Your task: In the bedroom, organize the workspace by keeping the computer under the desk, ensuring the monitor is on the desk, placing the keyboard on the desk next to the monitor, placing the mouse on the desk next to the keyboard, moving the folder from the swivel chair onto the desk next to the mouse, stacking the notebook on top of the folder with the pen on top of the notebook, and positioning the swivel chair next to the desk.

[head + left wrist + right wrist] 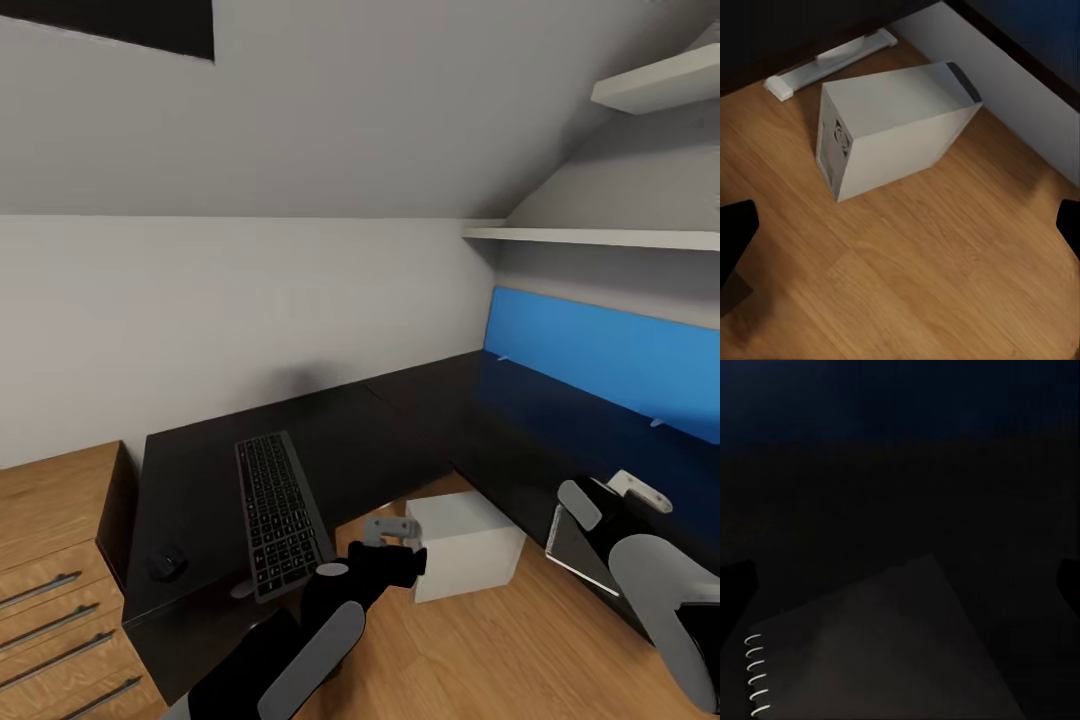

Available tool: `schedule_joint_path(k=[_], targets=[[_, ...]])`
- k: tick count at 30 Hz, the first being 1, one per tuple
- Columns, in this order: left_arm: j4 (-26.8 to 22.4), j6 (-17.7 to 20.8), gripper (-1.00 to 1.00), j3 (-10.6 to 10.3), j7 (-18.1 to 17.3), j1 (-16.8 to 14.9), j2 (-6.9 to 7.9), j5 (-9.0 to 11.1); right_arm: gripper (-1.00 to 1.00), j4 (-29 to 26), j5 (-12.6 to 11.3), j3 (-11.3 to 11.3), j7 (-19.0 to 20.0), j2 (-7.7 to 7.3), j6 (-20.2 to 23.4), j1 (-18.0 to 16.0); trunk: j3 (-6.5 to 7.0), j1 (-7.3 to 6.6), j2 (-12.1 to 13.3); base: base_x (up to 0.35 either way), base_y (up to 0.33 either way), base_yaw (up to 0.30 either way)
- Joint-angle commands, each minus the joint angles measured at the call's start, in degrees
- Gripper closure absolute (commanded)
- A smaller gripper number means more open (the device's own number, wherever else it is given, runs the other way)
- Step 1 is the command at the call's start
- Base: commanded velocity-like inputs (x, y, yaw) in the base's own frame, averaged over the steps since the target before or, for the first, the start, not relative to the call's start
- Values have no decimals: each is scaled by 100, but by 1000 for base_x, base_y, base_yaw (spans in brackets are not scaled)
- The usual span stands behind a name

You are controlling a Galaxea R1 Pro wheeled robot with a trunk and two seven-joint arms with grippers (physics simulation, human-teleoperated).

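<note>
The slim keyboard [280,515] lies on the black desk [400,430], with the small black mouse [166,562] to its left near the front edge. On the wood floor in the desk's inner corner stands the light grey computer [462,540] [896,127]. My left gripper [392,530] [900,225] hovers open just in front of it, holding nothing. The grey spiral-bound notebook [580,550] [877,652] lies flat on the right wing of the desk. Over it hangs my right gripper [610,495] [900,577], open. The monitor, folder, pen and swivel chair are out of view.
A light wood cabinet [50,580] with long metal handles adjoins the desk's left end. The blue back panel [600,360] lines the right wing, with white shelves [600,238] above. A white desk foot [832,64] rests on the floor behind the computer.
</note>
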Motion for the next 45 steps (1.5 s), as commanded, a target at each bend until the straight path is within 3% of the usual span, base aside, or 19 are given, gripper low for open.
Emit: schedule_joint_path(k=[1, 5, 8, 13, 28, 36, 45], targets=[[-10, 3, -100, -8, 55, -6, 1, 54, -100, -16, -52, 48, -46, -5, -4, -3, -4, 0, -4, 0, 0, -117], [-17, 3, -100, -8, 54, -6, 0, 60, -100, -40, -29, 103, -64, 15, 0, -3, 1, 0, -4, 0, 0, -48], [-19, 3, -100, -5, 58, -6, -3, 115, -100, -47, 71, 417, -75, 55, 6, -3, 1, 0, -4, 0, 0, -9], [-19, 3, -100, -4, 62, -6, 0, 130, -100, -36, 82, 538, -79, 62, 38, -3, -16, 22, -44, 0, 0, -2], [-19, 3, -100, 0, 62, -6, 1, 134, -100, -42, 116, 563, -77, 264, 27, -3, -285, 351, -645, 0, 0, 0], [-11, 3, -100, -4, 62, -6, 0, 137, -100, -41, 78, 536, -81, 243, 53, -3, -429, 527, -966, 0, 0, 0], [11, 7, -100, -7, 62, -6, -7, 150, -100, -38, 58, 494, -85, 102, 56, -3, -429, 527, -966, 0, 0, 0]])
